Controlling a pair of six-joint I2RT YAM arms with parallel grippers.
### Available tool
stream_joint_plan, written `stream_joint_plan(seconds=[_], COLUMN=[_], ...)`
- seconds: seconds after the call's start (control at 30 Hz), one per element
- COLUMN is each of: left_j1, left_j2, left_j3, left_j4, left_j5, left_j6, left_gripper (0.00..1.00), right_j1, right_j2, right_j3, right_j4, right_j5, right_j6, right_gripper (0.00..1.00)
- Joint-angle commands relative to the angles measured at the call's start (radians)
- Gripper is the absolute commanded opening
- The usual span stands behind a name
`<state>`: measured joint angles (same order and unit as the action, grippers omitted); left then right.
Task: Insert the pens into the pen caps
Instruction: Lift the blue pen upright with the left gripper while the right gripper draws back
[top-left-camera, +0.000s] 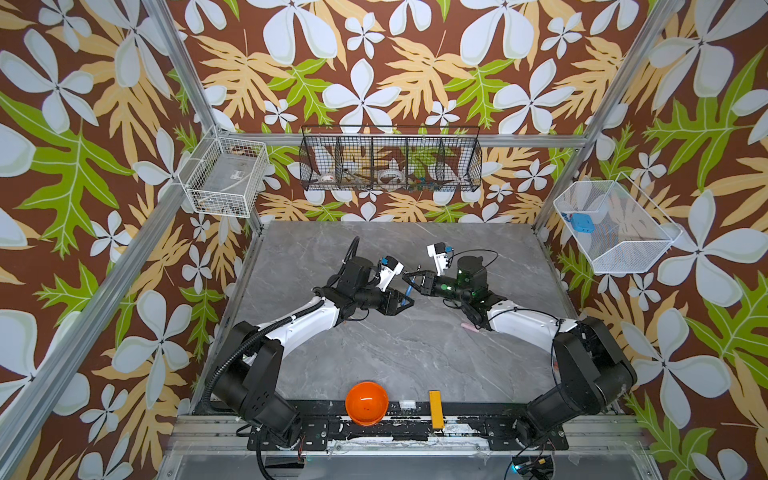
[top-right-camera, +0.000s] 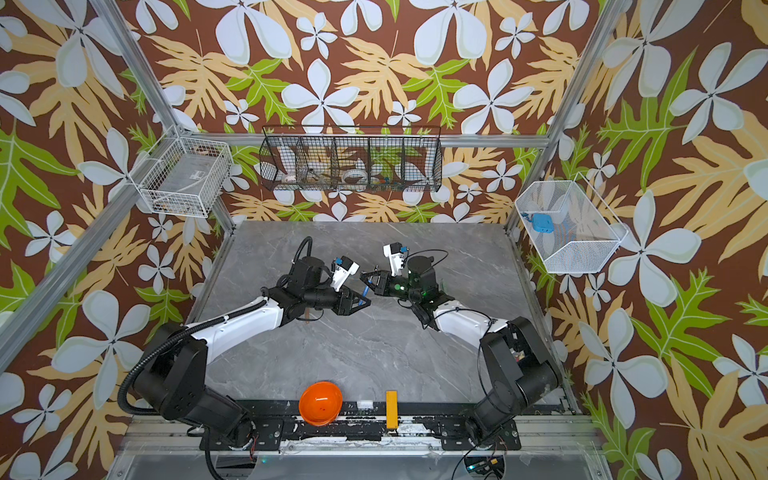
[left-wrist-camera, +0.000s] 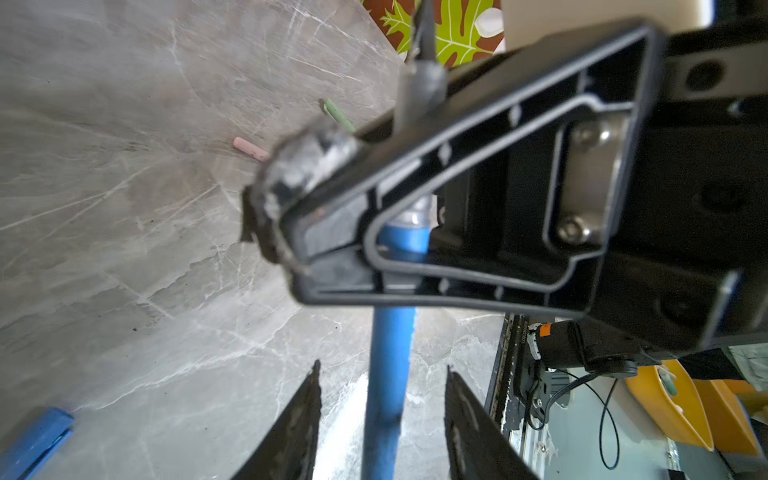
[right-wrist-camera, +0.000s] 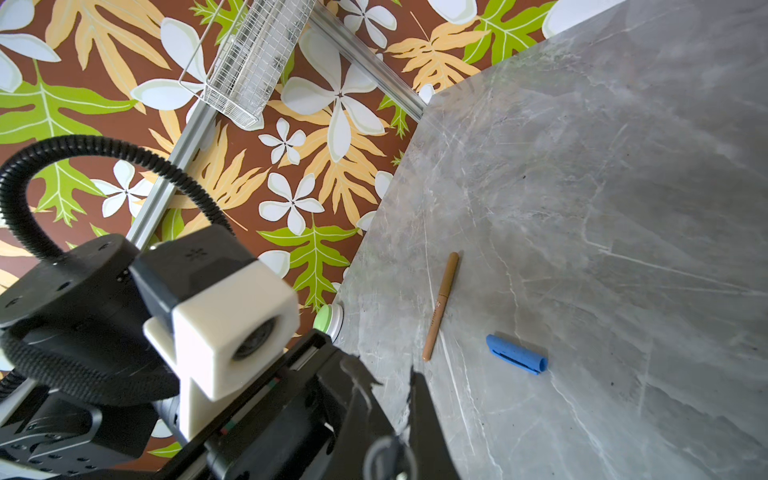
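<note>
Blue pen (left-wrist-camera: 390, 365) hangs above the bench's (top-left-camera: 395, 353) middle, toward the far side. The right tool (top-left-camera: 409, 278) is clenched on it near the grey tip end. The left tool (left-wrist-camera: 382, 370) stands released, fingers (left-wrist-camera: 309, 415) clear either side of the barrel. Risk: the one-ended pinch may let it pivot or slip, and a left finger brushing the barrel would skew it for the blue cap (right-wrist-camera: 516, 360) on the bench.

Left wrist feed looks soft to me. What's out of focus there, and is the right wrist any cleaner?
Left wrist view: the right gripper, close up, has a blurred tip; the blue pen it clamps is blurred too, the pink cap soft. Right wrist view: brown pen and blue cap sharp; table edge bowed by the lens.
</note>
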<state>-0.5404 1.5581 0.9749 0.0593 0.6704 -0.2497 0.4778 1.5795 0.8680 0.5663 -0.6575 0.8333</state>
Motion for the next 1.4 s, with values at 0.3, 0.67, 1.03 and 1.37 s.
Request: stream_joint_plan(seconds=[0.3, 0.67, 1.03, 1.37], left_j1=[-0.001, -0.001, 0.074, 0.076], left_j2=[-0.001, -0.018, -0.373, -0.665], left_j3=[0.008, -0.004, -0.170, -0.254], left_j4=[0.040, -0.013, -0.073, -0.108], left_j5=[0.041, -0.024, -0.446, -0.496], left_j6=[-0.025, 0.009, -0.024, 0.011], left_gripper=[0.30, 0.00, 0.00, 0.00], right_j1=[0.017, 0.025, 0.030, 0.190], right_j2=[0.013, -0.029, 0.061, 0.520], right_j3=[0.005, 0.017, 0.356, 0.786], right_j4=[0.033, -0.023, -0.705, -0.952], right_j5=[-0.028, 0.026, 0.299, 0.239], right_j6=[-0.009, -0.071, -0.455, -0.691], right_gripper=[0.00, 0.29, 0.51, 0.57])
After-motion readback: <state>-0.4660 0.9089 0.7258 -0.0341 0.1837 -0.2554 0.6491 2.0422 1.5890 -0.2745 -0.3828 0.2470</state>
